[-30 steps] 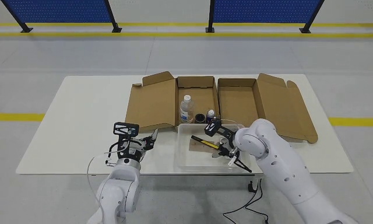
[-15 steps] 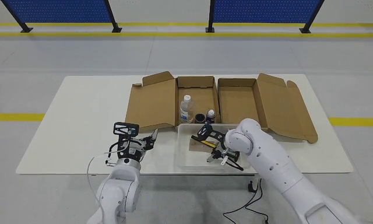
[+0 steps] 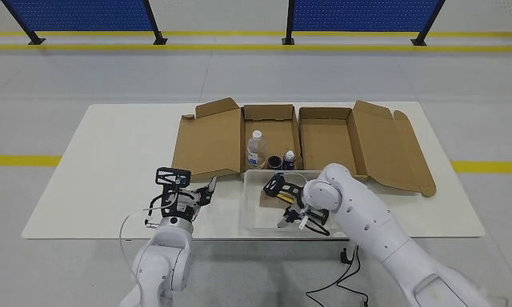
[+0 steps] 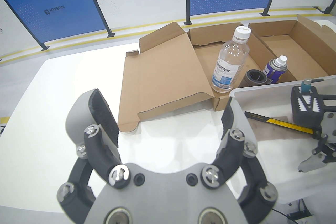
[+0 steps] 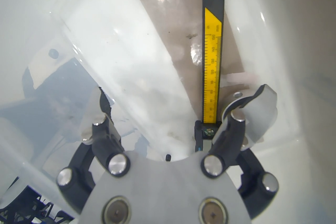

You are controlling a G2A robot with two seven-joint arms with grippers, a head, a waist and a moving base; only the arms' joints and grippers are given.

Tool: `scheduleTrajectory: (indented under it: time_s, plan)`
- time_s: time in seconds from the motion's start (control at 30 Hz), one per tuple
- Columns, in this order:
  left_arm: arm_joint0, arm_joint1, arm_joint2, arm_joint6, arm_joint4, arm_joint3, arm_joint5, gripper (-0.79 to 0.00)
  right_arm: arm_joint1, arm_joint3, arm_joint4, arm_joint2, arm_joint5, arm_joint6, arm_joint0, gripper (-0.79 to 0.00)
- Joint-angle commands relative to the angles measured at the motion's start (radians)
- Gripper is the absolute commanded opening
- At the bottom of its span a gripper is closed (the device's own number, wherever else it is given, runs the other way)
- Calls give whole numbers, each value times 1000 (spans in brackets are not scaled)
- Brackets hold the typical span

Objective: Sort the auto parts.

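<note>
A black and yellow caliper [image 5: 212, 51] lies on the floor of the white bin [image 3: 251, 205]; the same caliper [image 4: 278, 121] shows in the left wrist view. My right gripper [image 5: 183, 104] is down inside the bin, open, with one finger [image 5: 262, 101] beside the caliper's near end and the other close to the bin's wall. Seen from above, the right gripper [image 3: 290, 219] is near the bin's front edge. My left gripper [image 4: 168, 114] hangs open with nothing in it over the bare table left of the bin, and appears from above as the left gripper [image 3: 204, 191].
Behind the bin stand two open cardboard boxes. The left box [image 3: 268, 123] holds a water bottle [image 3: 255, 147], a black cylinder [image 3: 274, 161] and a spray can [image 3: 289, 157]. The right box [image 3: 328, 139] shows a bare floor. Flaps spread out on both sides.
My right gripper has swung left across the bin, toward its front left part. The left arm has not moved.
</note>
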Motion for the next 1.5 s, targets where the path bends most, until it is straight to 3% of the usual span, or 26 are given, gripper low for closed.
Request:
scheduleTrajectory:
  time_s: [0.0, 0.3, 0.8, 0.9, 1.47]
  plan:
    - [0, 0, 0, 0, 0, 0, 0, 0, -1, -6, 25, 0, -9, 6, -3, 0]
    - [0, 0, 0, 0, 0, 0, 0, 0, 3, -75, 75, -5, -9, 36, -31, 0]
    - [0, 0, 0, 0, 0, 0, 0, 0, 72, -245, -155, 151, 135, 13, -101, -3]
    - [0, 0, 0, 0, 0, 0, 0, 0, 77, -247, -181, 161, 145, 21, -106, -403]
    - [0, 0, 0, 0, 0, 0, 0, 0, 49, -156, -222, 75, 137, 5, -54, -419]
